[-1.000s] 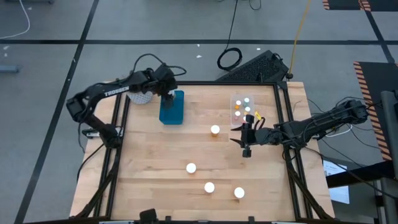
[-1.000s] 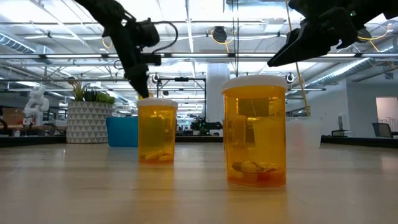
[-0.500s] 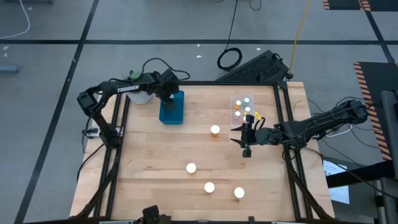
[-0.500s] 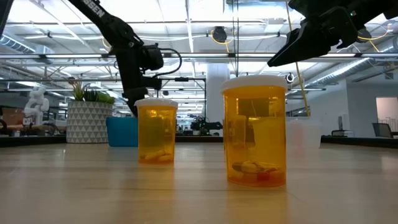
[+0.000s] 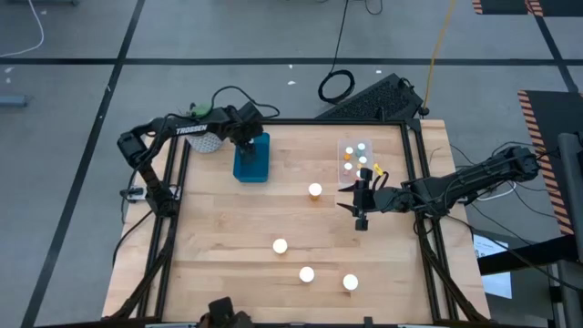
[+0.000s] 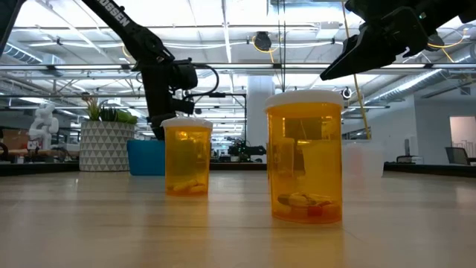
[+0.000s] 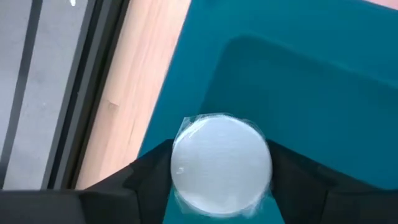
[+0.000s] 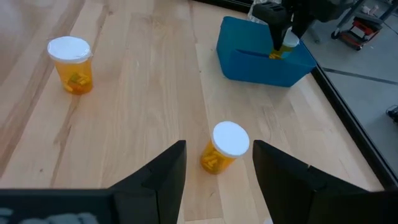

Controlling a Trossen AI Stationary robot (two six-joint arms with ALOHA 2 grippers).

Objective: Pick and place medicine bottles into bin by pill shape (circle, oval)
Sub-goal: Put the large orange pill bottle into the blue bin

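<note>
My left end effector (image 7: pixel 221 186) holds a bottle (image 7: pixel 222 165) over the blue bin (image 5: pixel 251 159), far-left corner. Right end effector (image 8: pixel 214 165) open, idle. Four bottles (image 5: pixel 315 190) left on table (image 5: pixel 228 228).

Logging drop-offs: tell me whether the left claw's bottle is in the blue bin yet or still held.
Still held: the left claw grips the bottle by its white cap, over the blue bin.

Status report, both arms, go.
Left gripper shut on a white-capped bottle, over the blue bin. Right gripper open, above a bottle on the table. Nothing in the way.
</note>
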